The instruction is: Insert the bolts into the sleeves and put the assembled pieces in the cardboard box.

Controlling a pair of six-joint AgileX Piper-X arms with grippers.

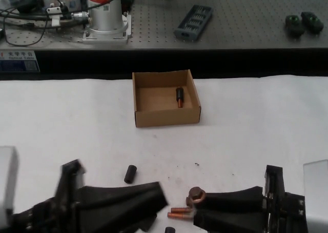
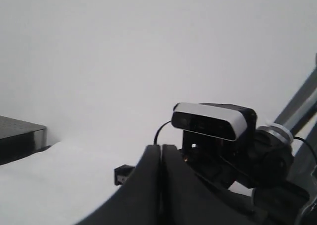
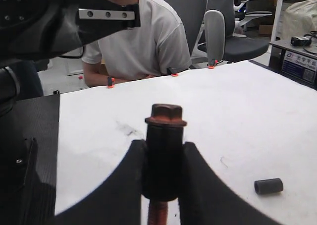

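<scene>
My right gripper (image 3: 163, 153) is shut on a black sleeve (image 3: 162, 160) with a copper bolt (image 3: 165, 115) standing through it, head up; in the high view this gripper (image 1: 197, 201) is at the front right. My left gripper (image 2: 160, 185) is shut with nothing between its fingers, and sits at the front left (image 1: 158, 196). Three loose copper bolts (image 1: 179, 212) lie between the grippers. A loose black sleeve (image 1: 130, 173) lies just beyond the left gripper. The open cardboard box (image 1: 166, 119) stands mid-table with one assembled piece (image 1: 180, 97) inside.
White cloth (image 1: 256, 130) covers the bench. Behind it is a dark perforated board with a metal post (image 1: 105, 12), a black rack (image 1: 193, 21) and two dark parts (image 1: 304, 23). Another small black piece (image 1: 170, 230) lies at the front edge.
</scene>
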